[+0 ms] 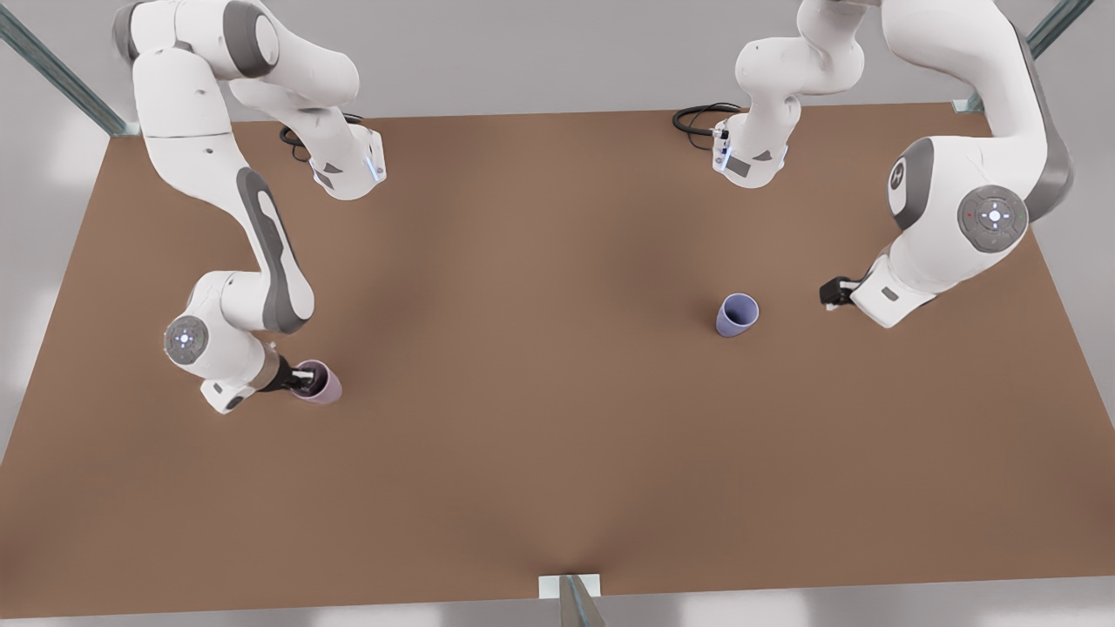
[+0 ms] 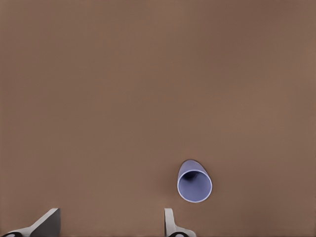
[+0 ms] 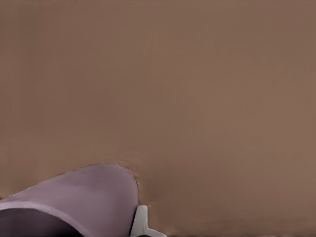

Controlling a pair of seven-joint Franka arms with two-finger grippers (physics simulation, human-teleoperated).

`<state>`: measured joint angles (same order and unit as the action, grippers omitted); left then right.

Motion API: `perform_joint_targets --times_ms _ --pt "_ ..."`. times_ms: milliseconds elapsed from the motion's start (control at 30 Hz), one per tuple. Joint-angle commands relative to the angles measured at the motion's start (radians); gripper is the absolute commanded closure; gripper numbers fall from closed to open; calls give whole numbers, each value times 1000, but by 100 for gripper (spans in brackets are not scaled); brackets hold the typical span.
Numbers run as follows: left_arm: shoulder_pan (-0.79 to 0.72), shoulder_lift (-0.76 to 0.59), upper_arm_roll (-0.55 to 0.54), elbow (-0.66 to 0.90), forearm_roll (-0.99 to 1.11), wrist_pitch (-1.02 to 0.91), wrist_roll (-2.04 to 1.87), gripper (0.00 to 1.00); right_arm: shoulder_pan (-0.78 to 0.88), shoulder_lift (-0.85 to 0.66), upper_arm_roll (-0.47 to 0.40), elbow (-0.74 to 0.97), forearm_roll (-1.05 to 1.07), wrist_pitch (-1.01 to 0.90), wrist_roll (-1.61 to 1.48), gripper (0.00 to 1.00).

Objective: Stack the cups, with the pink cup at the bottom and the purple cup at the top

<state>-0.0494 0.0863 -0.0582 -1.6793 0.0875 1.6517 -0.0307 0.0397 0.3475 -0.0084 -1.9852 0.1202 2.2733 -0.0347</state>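
standing over it all, what takes the eye first is the wide brown table (image 1: 557, 453), bare and even in colour, with pale grey floor round its edges, slanting metal frame struts at the far corners and a small white bracket (image 1: 571, 585) at the middle of the near edge. the two white arms come next, mounted at the far side with black cables coiled by their bases. the arm on the front view's left is folded low so that the right gripper (image 1: 307, 377) meets the pink cup (image 1: 318, 383); one finger looks to be inside the rim and, in the right wrist view, a pale fingertip (image 3: 140, 222) sits against the cup's outer wall, so i judge the fingers pinched on the wall, a sensible hold for carrying the cup that must go underneath. the cup stands upright on the table well in from that side's edge. the arm on the front view's right hangs higher, its left gripper (image 1: 838, 293) near the purple cup (image 1: 737, 314) but clear of it, fingers (image 2: 170, 223) spread wide with nothing between them, as if waiting its turn. that cup stands upright and alone, well apart from the pink one, so the stacking looks barely begun.
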Motion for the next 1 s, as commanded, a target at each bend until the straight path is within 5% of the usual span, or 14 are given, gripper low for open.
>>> perform_joint_targets --times_ms 0,167,333,500,567,600,967 --pt "0 -11 0 -16 -2 11 0 0 8 -4 16 8 -7 -5 36 79" --pt "-1 -146 0 -318 -84 261 -3 0 284 41 54 147 -4 -81 421 79" --pt "-1 -149 0 -579 -117 597 0 0 621 300 47 488 32 -67 828 79" --pt "-1 -128 -3 -643 -118 614 12 0 721 438 35 658 32 -75 961 79" --pt "-1 -100 -5 -643 -120 626 12 0 724 435 18 631 24 -66 963 29" --pt "-1 -83 -8 -645 -120 642 12 0 724 435 15 628 26 -64 967 23" --pt "-17 -22 -14 -692 -156 665 14 0 723 459 4 629 35 -57 969 24"
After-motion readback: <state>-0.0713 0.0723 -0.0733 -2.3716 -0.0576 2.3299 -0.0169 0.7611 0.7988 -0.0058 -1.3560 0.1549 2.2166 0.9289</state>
